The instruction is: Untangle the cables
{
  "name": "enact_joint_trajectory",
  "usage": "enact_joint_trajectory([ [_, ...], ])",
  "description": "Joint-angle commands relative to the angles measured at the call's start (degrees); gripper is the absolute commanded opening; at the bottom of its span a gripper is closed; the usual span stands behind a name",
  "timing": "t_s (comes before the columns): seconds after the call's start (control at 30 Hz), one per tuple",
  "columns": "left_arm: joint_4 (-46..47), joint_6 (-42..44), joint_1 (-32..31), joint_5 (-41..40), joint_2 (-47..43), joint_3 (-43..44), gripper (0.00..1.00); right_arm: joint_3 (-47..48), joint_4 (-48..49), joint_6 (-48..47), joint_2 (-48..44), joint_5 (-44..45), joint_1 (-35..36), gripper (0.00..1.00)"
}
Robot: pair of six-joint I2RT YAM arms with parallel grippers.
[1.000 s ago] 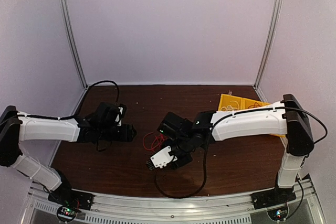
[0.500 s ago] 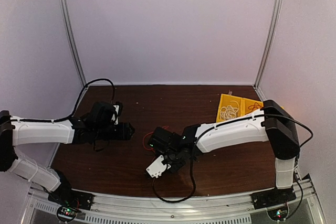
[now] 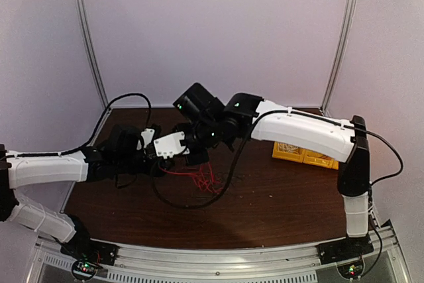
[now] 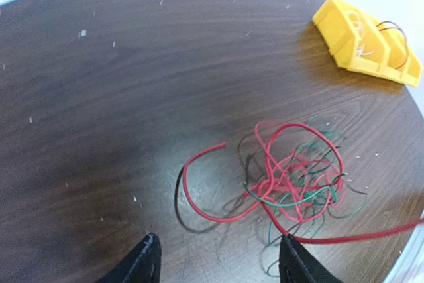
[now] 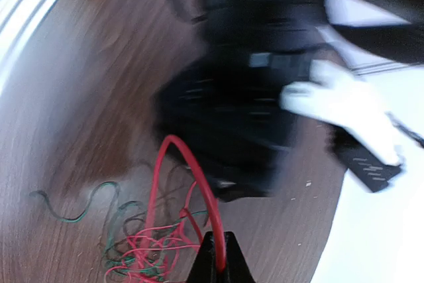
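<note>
Pinching the red cable [image 5: 207, 193], your right jaws sit pressed together over the tangle [image 4: 298, 183] on the surface [image 4: 132, 64]. Your left jaws stand spread, with the tangle just ahead.

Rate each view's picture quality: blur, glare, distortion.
Right wrist: heavy motion blur smears the left arm; only the red cable looks crisp. Left wrist: sharp, pale glare patch on the table, fisheye bending its edge. Top external: soft and dim.
</note>
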Motion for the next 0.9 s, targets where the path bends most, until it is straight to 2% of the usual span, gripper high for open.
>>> enact_joint_trajectory([
  [0.0, 3.8, 10.6, 0.2, 1.2, -11.0, 2.3, 0.66, 14.4, -11.6, 10.4, 0.7, -12.5, -6.4, 0.00],
  [0.13, 13.1, 15.6, 0.3, 5.6, -21.3, -3.0, 0.72, 16.3, -8.2, 15.6, -2.4, -17.0, -9.9, 0.00],
  [0.23, 19.6, 16.2, 0.2, 11.0, -23.0, -6.0, 0.73, 19.9, -6.9, 18.1, -3.4, -19.4, -11.4, 0.00],
  [0.33, 24.7, 15.2, -0.2, 15.1, -20.3, -6.4, 0.75, 23.0, -5.9, 19.6, -3.5, -21.0, -11.9, 0.00],
  [0.5, 35.0, 14.9, -2.3, 11.0, -12.0, -6.3, 0.77, 16.9, 3.5, 25.0, -7.3, -25.5, -13.4, 0.00],
  [0.63, 40.7, 14.7, -2.7, 8.7, -1.8, -3.0, 0.77, 20.6, 5.3, 28.6, -6.9, -27.7, -14.4, 0.00],
  [0.73, 46.5, 13.5, -2.9, 9.6, 6.7, -0.6, 0.70, 22.5, 6.0, 29.5, -7.2, -28.0, -14.6, 0.00],
  [0.87, 51.4, 12.7, -3.2, 10.3, 19.0, 3.1, 0.45, 23.2, 6.3, 29.8, -8.1, -26.6, -15.1, 0.00],
])
